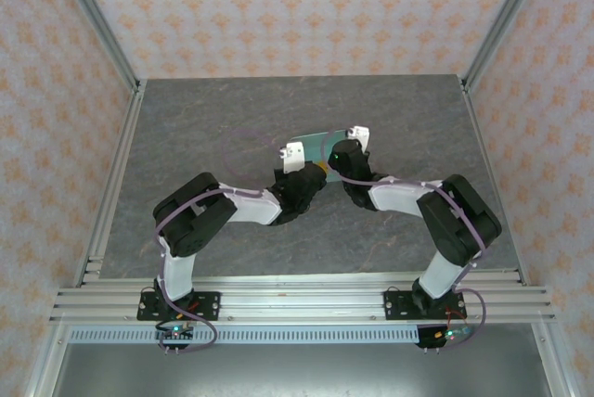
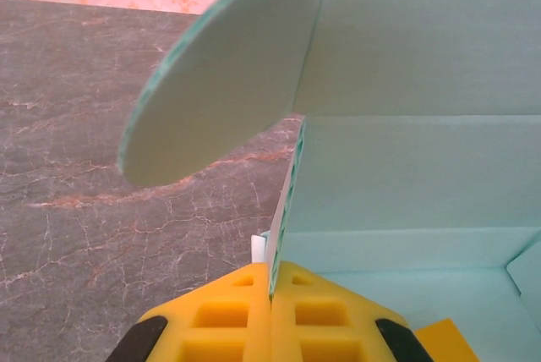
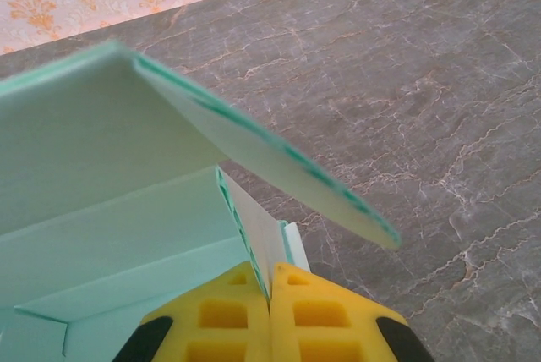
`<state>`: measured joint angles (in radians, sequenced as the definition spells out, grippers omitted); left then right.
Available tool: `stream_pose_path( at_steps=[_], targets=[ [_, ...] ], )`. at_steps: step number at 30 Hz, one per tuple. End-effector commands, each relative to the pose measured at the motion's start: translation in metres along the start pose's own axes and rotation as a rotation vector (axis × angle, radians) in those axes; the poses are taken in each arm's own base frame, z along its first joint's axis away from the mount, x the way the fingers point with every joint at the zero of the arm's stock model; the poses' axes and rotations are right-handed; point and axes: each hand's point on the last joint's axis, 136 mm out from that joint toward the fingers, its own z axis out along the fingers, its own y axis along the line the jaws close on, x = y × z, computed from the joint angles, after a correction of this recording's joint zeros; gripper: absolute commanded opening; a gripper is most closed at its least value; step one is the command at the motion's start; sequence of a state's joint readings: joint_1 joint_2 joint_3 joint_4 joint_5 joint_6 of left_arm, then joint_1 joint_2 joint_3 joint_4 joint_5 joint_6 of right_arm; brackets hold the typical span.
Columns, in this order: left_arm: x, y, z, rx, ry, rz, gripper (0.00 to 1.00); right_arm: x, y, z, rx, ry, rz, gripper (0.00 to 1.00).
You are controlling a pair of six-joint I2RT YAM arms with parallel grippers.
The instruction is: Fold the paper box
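Observation:
The paper box is pale mint card, half formed, with its walls standing and its inside open toward both wrist cameras. A rounded flap sticks out over the table. My left gripper is shut on the edge of one upright side wall, which is pinched between the yellow fingers. My right gripper is shut the same way on the opposite side wall of the box, under another rounded flap. From above, both grippers meet at mid table, largely hiding the box.
The table is grey marble-patterned. Metal rails run along its left and right sides and patterned walls stand behind. A small orange piece shows between the grippers. Open table surface lies to the left, the right and behind.

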<state>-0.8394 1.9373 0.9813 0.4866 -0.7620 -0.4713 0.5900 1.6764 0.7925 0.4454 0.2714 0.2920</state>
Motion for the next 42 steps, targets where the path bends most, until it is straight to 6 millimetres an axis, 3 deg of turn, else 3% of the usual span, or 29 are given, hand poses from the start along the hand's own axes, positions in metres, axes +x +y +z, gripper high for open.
stream_pose_path(
  at_steps=[1, 31, 42],
  targets=[
    [0.017, 0.021, -0.001, -0.097, -0.033, 0.036, 0.0, 0.019, -0.01, 0.002, 0.021, 0.021, -0.005, 0.01],
    [0.066, 0.045, -0.013, -0.199, -0.082, 0.186, 0.0, 0.064, -0.032, -0.009, 0.013, 0.011, -0.029, 0.02],
    [0.069, 0.047, -0.014, -0.218, -0.096, 0.217, 0.0, 0.059, -0.035, -0.013, 0.038, 0.0, -0.041, 0.07]
  ],
)
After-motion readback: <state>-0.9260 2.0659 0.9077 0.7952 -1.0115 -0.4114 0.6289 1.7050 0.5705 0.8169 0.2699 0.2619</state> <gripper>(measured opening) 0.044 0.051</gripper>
